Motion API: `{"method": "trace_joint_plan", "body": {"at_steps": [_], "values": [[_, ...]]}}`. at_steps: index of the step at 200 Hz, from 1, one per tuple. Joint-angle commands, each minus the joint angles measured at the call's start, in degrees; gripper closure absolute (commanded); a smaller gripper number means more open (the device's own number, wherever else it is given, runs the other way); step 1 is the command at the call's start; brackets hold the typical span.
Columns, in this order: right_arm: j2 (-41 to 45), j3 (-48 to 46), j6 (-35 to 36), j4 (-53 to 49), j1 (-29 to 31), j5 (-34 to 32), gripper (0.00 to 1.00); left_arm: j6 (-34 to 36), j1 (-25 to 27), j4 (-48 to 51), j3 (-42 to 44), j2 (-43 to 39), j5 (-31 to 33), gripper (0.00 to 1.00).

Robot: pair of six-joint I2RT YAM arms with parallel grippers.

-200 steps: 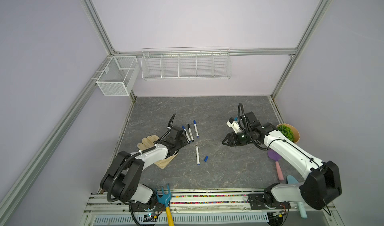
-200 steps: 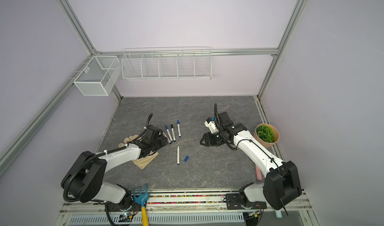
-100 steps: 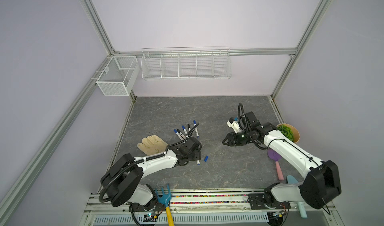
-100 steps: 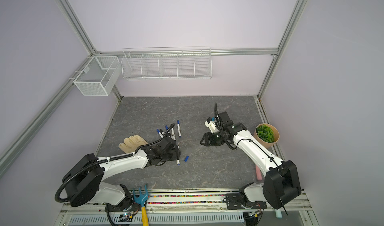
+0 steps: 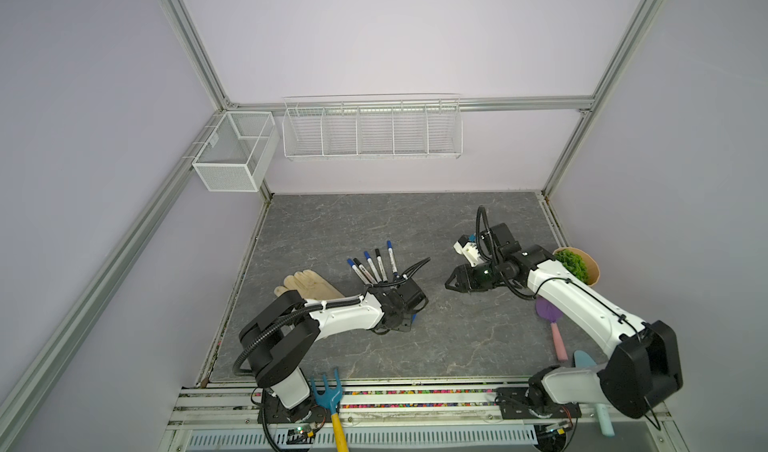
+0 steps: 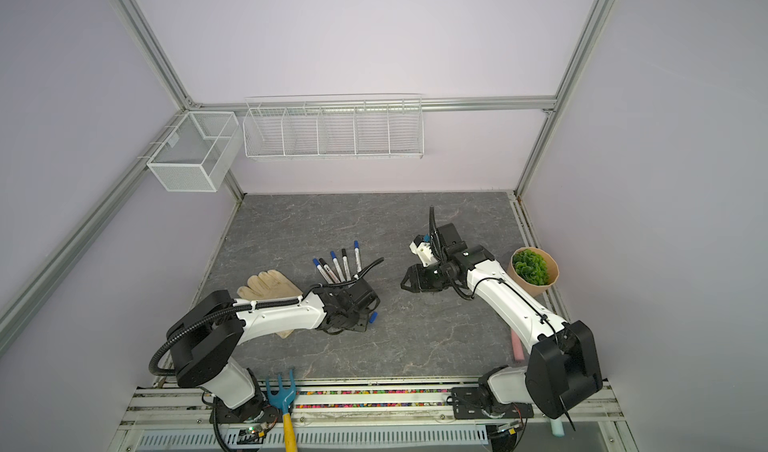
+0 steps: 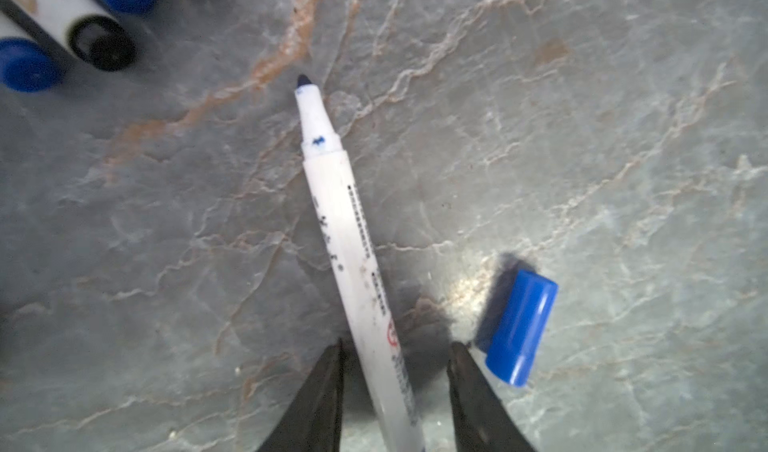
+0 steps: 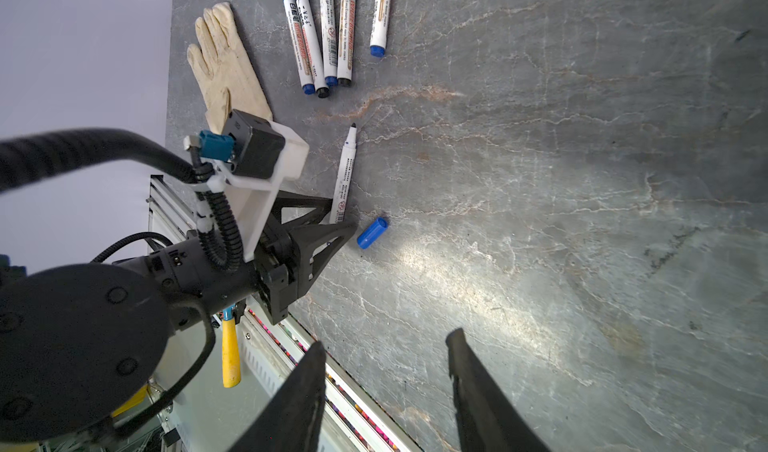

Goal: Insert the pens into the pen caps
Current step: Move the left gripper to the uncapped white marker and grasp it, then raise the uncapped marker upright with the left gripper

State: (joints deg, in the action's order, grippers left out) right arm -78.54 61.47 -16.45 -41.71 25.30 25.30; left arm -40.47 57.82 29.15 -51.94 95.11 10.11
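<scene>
Swung across from the glove [image 5: 309, 285] side, where it was a second ago, the left gripper [image 7: 397, 346] now sits low over the lone uncapped pen [image 7: 353, 254]. Its jaws are spread and straddle the barrel near its rear end. One finger is close against the pen, and a clear gap shows on the other side, so nothing is pinched. The pen lies flat on the grey worktop [image 5: 457, 346], its dark tip pointing toward a fan of five capped pens [image 5: 372, 265] just beyond, three with blue caps and two with black. A loose blue cap [image 7: 515, 329] lies on its side just beside the outer finger, apart from the pen. The right gripper [image 8: 387, 337] hangs above bare worktop well to the right, its jaws spread and empty, facing the left arm.
</scene>
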Motion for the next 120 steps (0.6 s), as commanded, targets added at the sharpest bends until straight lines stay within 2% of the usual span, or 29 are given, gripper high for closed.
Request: {"method": "trace_joint_plan", "body": {"at_steps": [1,12,51,72,100,120], "values": [[1.42,-0.21,0.85,-0.23,-0.29,0.44,0.50,-1.12,0.10,4.12,0.61,3.30,-1.48,0.65],[1.58,-0.34,0.70,-0.22,-0.32,0.54,0.50,-0.76,0.10,2.78,1.09,3.89,-2.00,0.70],[2.32,-0.26,0.50,-0.29,-0.32,0.65,0.50,-0.18,-0.51,0.80,1.05,2.85,-0.19,1.00],[2.65,-0.20,0.21,0.16,-0.27,1.91,0.50,2.57,-0.69,-3.95,2.11,-2.25,0.37,1.00],[2.47,0.00,-0.33,2.03,0.97,4.76,0.50,6.20,-0.70,-17.28,6.45,-11.10,-2.46,1.00],[1.58,1.07,-1.24,3.95,2.66,6.13,0.50,7.82,-0.69,-23.95,8.23,-14.29,-4.59,1.00]]}}
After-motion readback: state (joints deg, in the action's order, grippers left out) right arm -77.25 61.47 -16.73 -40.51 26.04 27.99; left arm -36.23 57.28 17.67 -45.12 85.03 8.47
